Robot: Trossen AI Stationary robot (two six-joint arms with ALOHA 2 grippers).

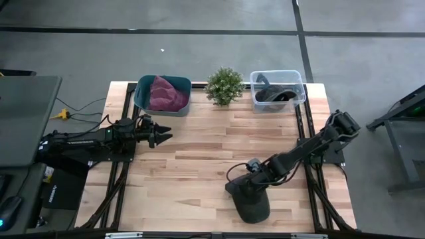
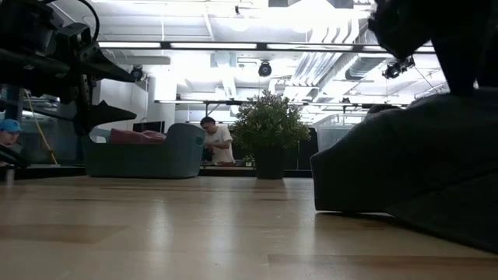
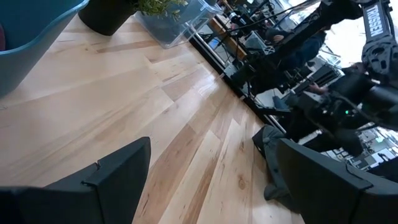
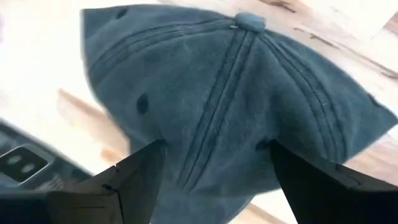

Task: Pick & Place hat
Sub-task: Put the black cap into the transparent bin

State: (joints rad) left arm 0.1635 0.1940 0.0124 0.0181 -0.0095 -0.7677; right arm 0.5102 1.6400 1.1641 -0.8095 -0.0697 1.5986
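The hat (image 1: 253,202), a dark baseball cap with seams running up to a button on the crown, lies on the wooden table (image 1: 199,166) near its front edge, on the right arm's side. The right gripper (image 1: 255,178) is directly over it. In the right wrist view the two fingers stand wide apart on both sides of the crown (image 4: 236,99) and do not yet close on the fabric, so I judge that the step in hand is the grasp, with nothing held for now. Whether the fingertips already touch the cloth, I cannot tell.

The left gripper (image 1: 161,135) waits above the table's left half, just in front of the teal bin (image 1: 143,99). It is open and empty.

At the back edge there stand the teal bin with a magenta cloth (image 1: 166,93) inside, a small potted plant (image 1: 224,85), and a clear plastic box (image 1: 300,94) that already contains some dark things.

For the next move, the right fingers should probably go a little lower and pinch a fold of the crown, since soft fabric can slip. Then the cap must be lifted and carried to the back; which container is the goal, the pictures do not say.
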